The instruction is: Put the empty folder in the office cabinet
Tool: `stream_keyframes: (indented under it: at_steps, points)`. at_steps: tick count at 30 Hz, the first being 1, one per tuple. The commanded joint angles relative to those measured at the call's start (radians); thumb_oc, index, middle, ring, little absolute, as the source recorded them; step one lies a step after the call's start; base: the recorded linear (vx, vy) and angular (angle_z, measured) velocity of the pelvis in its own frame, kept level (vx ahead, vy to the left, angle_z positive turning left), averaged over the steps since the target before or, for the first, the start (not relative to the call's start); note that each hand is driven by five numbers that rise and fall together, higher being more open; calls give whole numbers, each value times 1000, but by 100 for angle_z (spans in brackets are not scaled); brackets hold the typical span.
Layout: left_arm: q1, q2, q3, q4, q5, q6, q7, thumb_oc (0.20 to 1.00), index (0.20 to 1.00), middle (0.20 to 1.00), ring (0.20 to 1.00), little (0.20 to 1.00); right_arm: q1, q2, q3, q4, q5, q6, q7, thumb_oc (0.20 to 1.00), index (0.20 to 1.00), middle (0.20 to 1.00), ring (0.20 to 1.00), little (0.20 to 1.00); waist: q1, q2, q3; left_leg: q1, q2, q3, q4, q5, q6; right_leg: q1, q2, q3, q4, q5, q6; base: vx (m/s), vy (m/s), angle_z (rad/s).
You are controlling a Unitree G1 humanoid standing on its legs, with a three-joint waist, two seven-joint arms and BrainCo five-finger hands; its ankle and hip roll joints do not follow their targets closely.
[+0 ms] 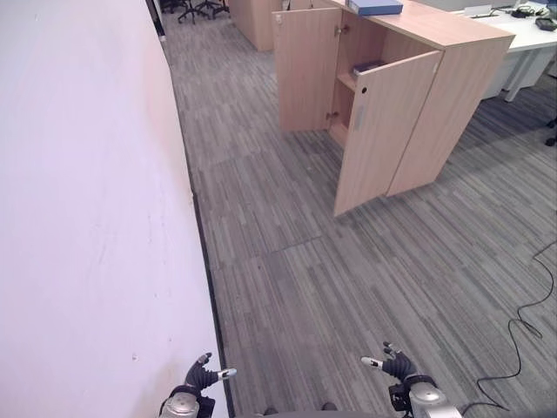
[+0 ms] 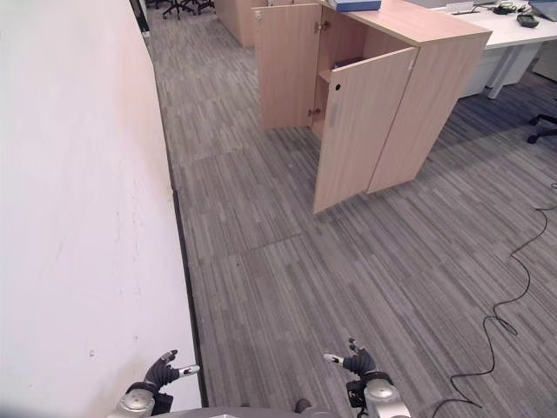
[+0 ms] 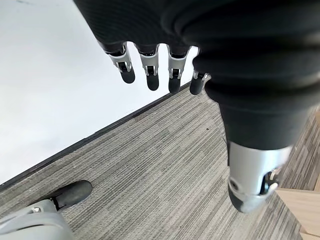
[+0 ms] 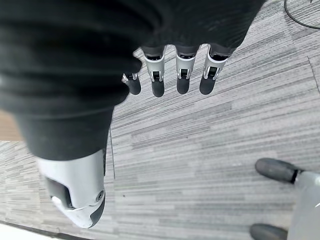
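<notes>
A light wooden office cabinet (image 1: 435, 96) stands at the far right with both its doors (image 1: 383, 131) swung open. A dark item lies on its inner shelf (image 1: 365, 67). On the cabinet top rests a blue folder (image 1: 376, 7). My left hand (image 1: 202, 376) hangs low at the bottom of the left eye view, next to the white wall, fingers relaxed and empty. My right hand (image 1: 396, 364) hangs low at the bottom right, likewise open and holding nothing. Both hands are far from the cabinet. Each wrist view shows straight fingers (image 3: 150, 70) (image 4: 182, 75) above grey carpet.
A long white wall (image 1: 87, 192) runs along the left. Grey striped carpet (image 1: 296, 261) stretches from me to the cabinet. White desks (image 1: 522, 43) stand behind the cabinet at the right. Office chairs (image 1: 196, 9) sit at the far end of the aisle.
</notes>
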Motion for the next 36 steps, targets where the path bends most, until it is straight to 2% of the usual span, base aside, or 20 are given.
stream_keyframes:
  at_steps: [1, 25, 36]
  points:
    - [-56, 19, -5, 40, -20, -35, 7, 1000, 1000, 1000, 1000, 1000, -24, -14, 21, 14, 27, -27, -6, 1000, 1000, 1000, 1000, 1000, 8, -42, -20, -11, 106, -33, -13, 10, -120, 17, -134, 4, 6, -28, 158, 0, 0, 0]
    - [-57, 18, -2, 53, -33, -33, 14, 1000, 1000, 1000, 1000, 1000, -21, -9, 11, 42, 32, -22, -17, 1000, 1000, 1000, 1000, 1000, 2, -38, -20, -9, 108, -42, -13, 9, -122, 22, -125, 5, 6, -37, 151, 0, 0, 0]
    - [-57, 20, 5, 51, -49, -31, 9, 1000, 1000, 1000, 1000, 1000, -12, -15, 2, 34, 40, -18, -16, 1000, 1000, 1000, 1000, 1000, -6, -28, -16, -11, 127, -45, -13, 18, -131, 20, -105, 10, 6, -51, 139, 4, -34, 1]
